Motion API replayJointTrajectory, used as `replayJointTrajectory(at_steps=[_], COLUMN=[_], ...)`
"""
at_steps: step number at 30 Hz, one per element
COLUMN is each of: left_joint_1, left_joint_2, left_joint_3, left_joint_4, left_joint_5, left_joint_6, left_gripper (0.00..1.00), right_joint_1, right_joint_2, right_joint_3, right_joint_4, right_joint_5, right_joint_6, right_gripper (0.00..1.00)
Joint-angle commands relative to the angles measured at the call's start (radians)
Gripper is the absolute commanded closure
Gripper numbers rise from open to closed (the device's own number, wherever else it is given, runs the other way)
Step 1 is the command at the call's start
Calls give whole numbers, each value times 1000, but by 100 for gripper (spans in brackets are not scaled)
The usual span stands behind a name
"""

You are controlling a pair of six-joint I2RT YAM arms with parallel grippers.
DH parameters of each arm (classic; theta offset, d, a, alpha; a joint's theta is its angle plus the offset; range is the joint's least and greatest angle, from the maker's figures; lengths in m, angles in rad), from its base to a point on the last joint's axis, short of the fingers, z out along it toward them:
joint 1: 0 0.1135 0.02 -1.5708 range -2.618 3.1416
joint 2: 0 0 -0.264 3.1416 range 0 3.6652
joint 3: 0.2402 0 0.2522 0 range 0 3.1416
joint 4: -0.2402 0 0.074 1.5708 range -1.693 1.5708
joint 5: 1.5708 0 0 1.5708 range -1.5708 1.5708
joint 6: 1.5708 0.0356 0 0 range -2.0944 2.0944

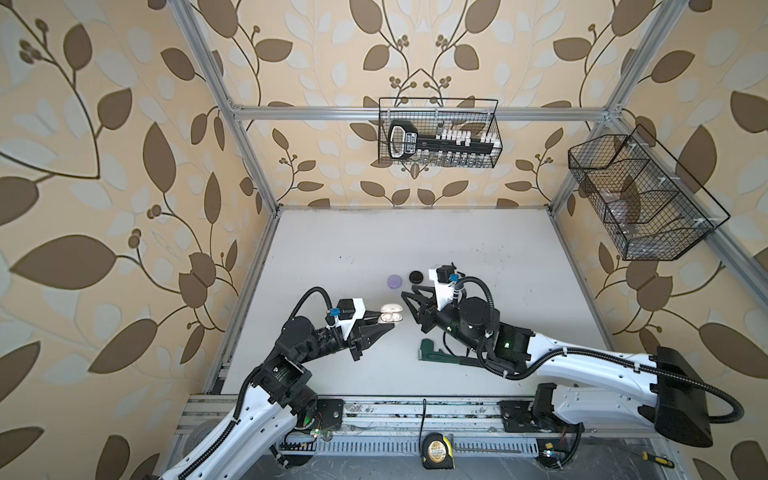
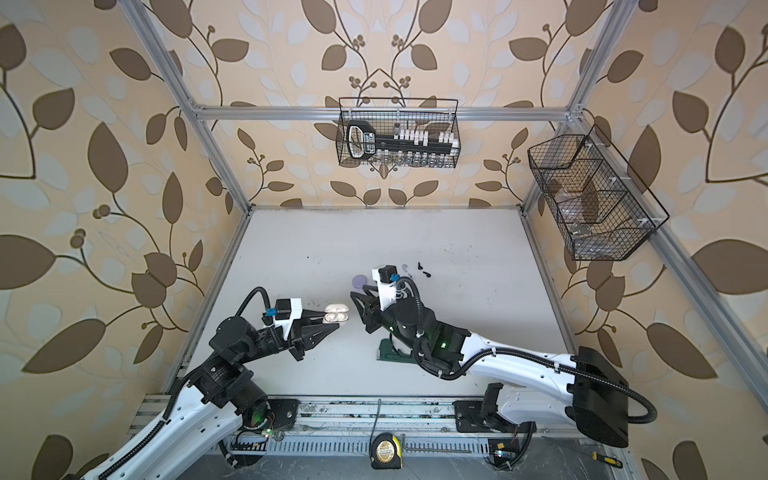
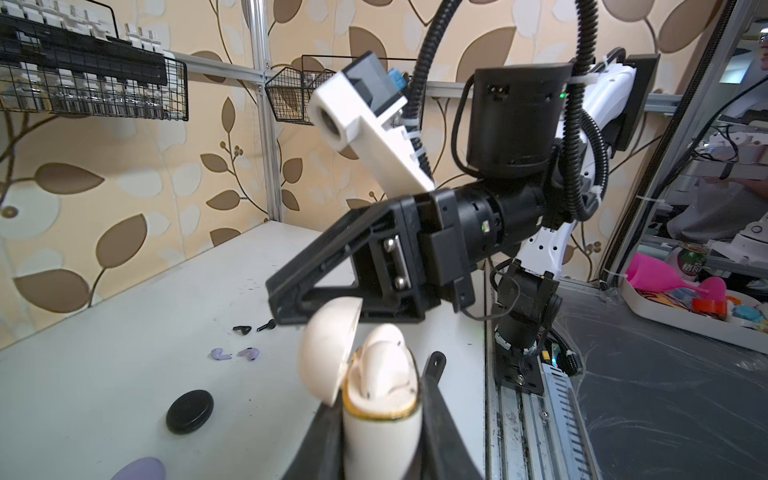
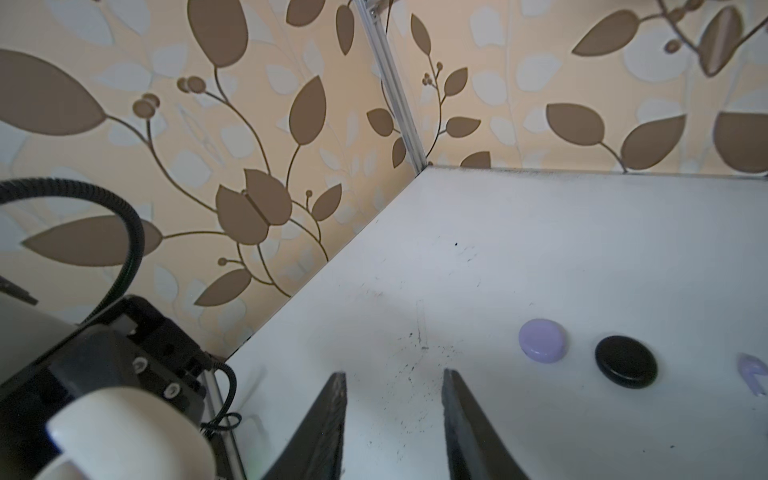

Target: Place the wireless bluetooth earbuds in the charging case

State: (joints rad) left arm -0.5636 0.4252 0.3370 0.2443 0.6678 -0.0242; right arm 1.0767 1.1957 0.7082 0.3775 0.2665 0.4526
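While the left gripper [image 1: 381, 320] clamps the white case [image 3: 380, 440], lid [image 3: 328, 353] up, with 2 white buds [image 3: 384, 365] seated inside, the right gripper [image 4: 394, 378] hangs spread and empty just beside it. Closing looks due: press the lid down squarely and gently, so the case cannot twist in the grip. On the table [image 3: 124, 332] lie lavender buds [image 3: 249, 353] and black buds [image 3: 243, 329], loose.

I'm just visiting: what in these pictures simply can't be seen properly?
- White earbuds in the white case: left wrist view, blurred close-up; seating unclear.
- Lavender earbuds, black earbuds: hidden behind the right arm in a top view.
- Green wrench: both top views, partly under that arm.
- Lavender case: left wrist view, cut off by the picture's edge.
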Motion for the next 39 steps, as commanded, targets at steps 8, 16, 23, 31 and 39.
replayJointTrajectory(at_steps=[8,16,23,31,39], left_joint_1=[-5,-7,-6,4,395], left_joint_2=[9,26,23,290,804], left_joint_3=[-1,5,16,28,128], left_joint_4=[67,63,22,137,295], left_joint_5=[38,32,-79,-414,-214], left_joint_6=[21,23,27,-70,-394], left_gripper=[100,100,100,100,100], right_joint_1=[24,78,85,21,-74], right_joint_2=[4,-20,-77,-302,-431], right_joint_3=[42,23,-11,-49,-14], right_joint_4=[79,132,126,5,-10], right_joint_5=[-135,-145,-99,25,-88], right_joint_6=[-32,-109,-140,-74,45], right_gripper=[63,63,63,48,37])
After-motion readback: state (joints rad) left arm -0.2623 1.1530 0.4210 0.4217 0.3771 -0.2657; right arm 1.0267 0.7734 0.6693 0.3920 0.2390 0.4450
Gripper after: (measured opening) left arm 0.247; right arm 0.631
